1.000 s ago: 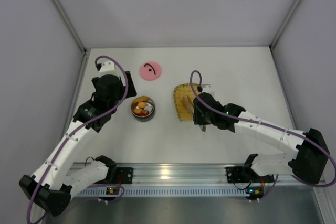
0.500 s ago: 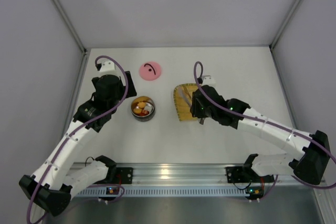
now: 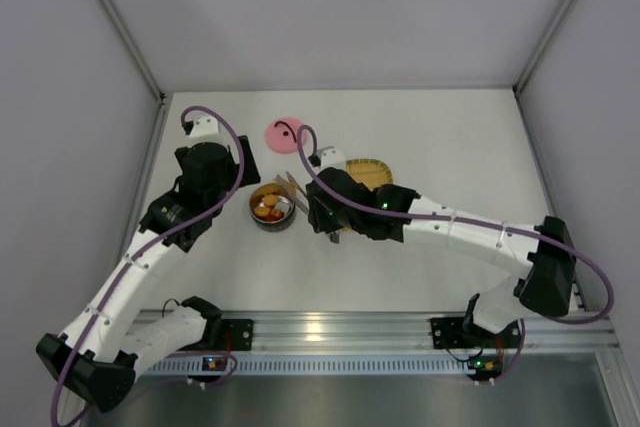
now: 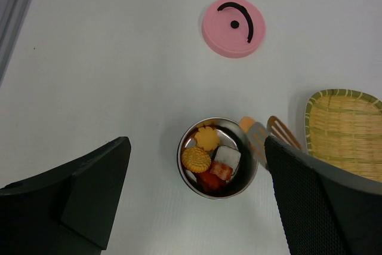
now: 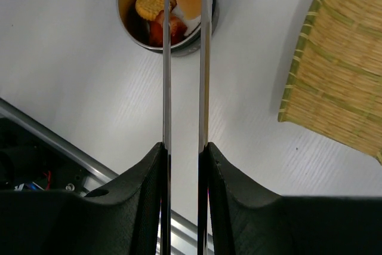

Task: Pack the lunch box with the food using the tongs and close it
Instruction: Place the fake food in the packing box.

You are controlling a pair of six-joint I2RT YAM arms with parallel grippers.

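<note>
The lunch box (image 3: 272, 207), a small steel bowl, holds several pieces of food (image 4: 210, 158): yellow, orange, red and one white piece. Its pink lid (image 3: 284, 133) lies flat on the table behind it. My right gripper (image 5: 184, 147) is shut on the two slim arms of the tongs (image 5: 205, 58). Their orange tips (image 4: 262, 138) hang over the bowl's right rim, and I cannot tell whether a piece sits between them. My left gripper (image 4: 197, 144) is open and hovers above the bowl (image 4: 218, 156) with nothing in it.
The yellow woven tray (image 3: 370, 172) lies right of the bowl, partly under my right arm, and the part that shows (image 4: 346, 132) is bare. Booth walls close in the table at the back and sides. A metal rail runs along the near edge.
My right arm has swung left from over the woven tray to the bowl, carrying the tongs along. The left arm has not moved.
</note>
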